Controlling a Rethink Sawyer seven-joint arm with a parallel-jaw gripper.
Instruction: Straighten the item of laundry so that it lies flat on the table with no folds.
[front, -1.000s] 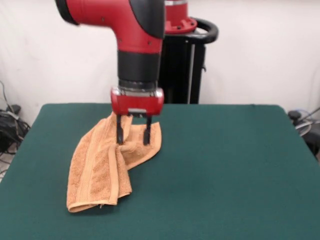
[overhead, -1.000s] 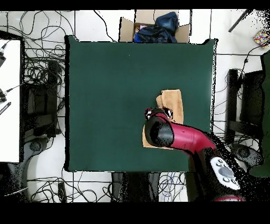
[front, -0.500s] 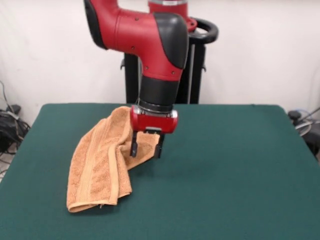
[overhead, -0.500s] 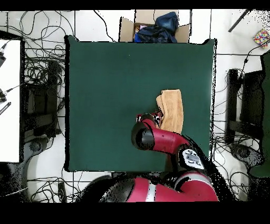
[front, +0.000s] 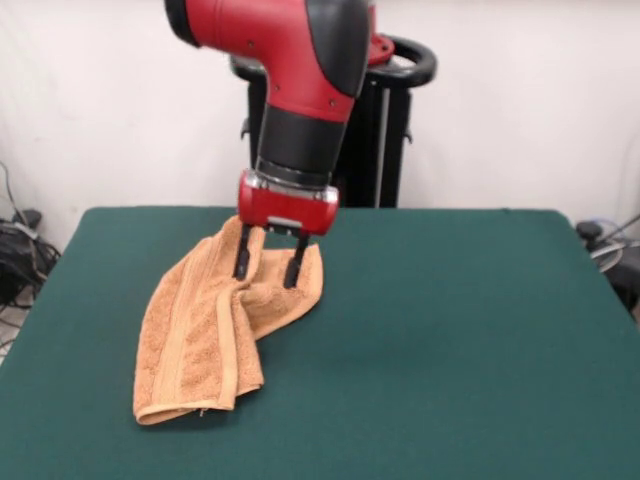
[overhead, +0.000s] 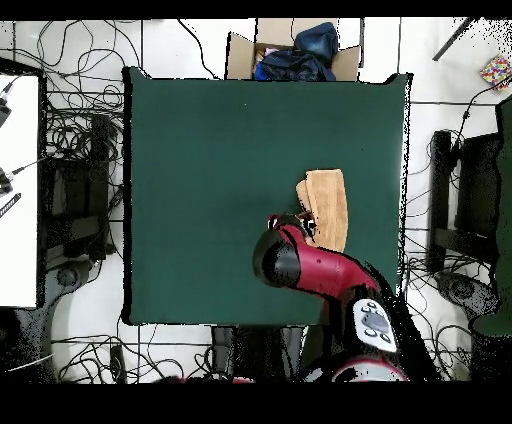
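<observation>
On the table (front: 470, 330), toward the front view's left, the towel (front: 205, 335) is left folded over itself. Above its far, bunched end the gripper (front: 268, 268) is held with jaws apart, gripping nothing — placed, it is judged, so that the top layer can be pinched and drawn out flat.

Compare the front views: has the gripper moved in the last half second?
Yes. The gripper has shifted toward the picture's left and slightly up, back over the towel, judged against the pedestal.

Claw (front: 267, 266) down — fingers apart
</observation>
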